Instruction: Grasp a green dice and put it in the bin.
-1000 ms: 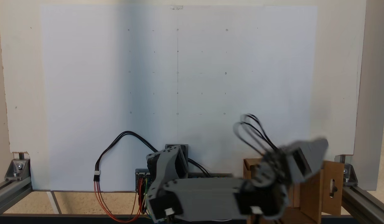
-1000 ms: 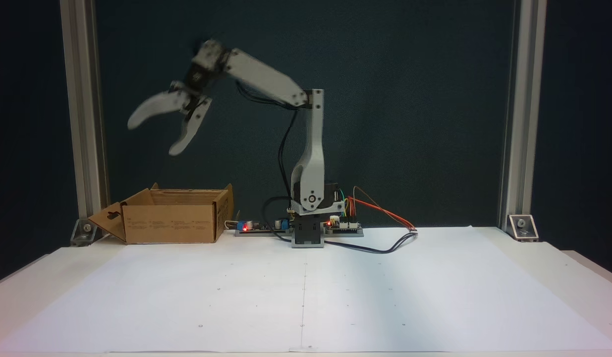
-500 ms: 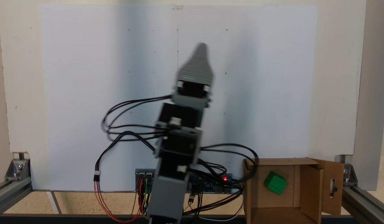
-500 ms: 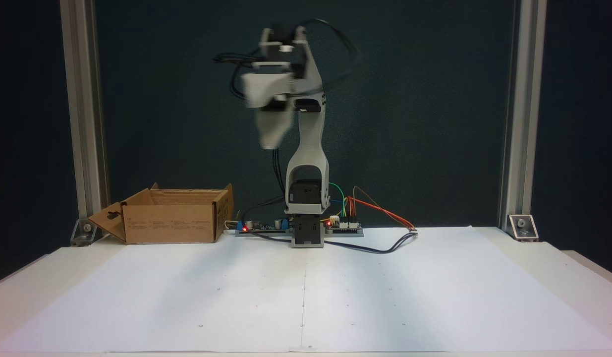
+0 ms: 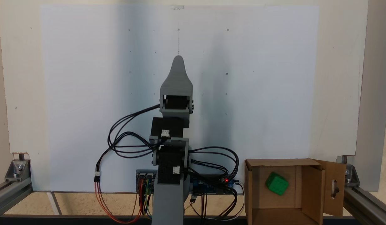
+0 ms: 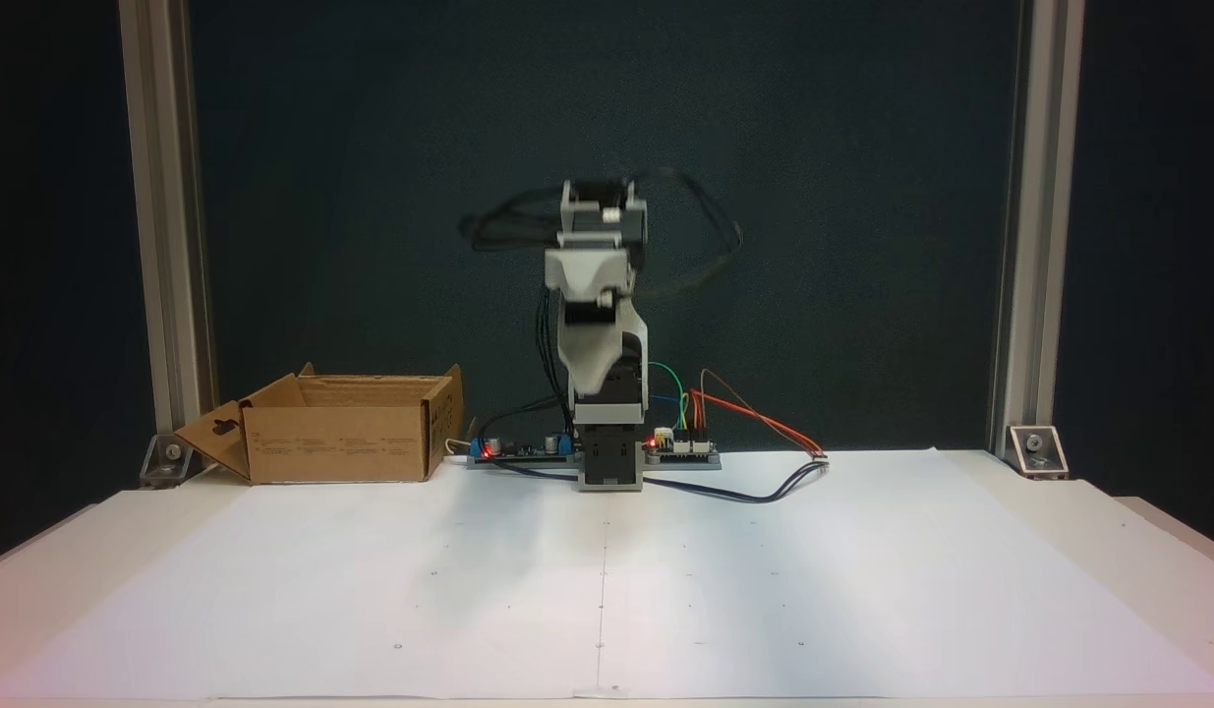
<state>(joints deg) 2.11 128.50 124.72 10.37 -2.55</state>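
green dice (image 5: 277, 184) sits in bin (image 5: 252, 187), well apart from pincer (image 5: 177, 62).

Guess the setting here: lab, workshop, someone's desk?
Most likely a small lab or hobby test rig. Aluminium extrusion posts frame the table, a white paper sheet marked with a dot grid covers it, and bare controller boards with loose wiring sit at the arm's base.

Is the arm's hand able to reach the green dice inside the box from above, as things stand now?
Probably yes. The green dice lies in the box, whose top is open, flaps folded outward. Nothing covers it. The hand points away over the paper.
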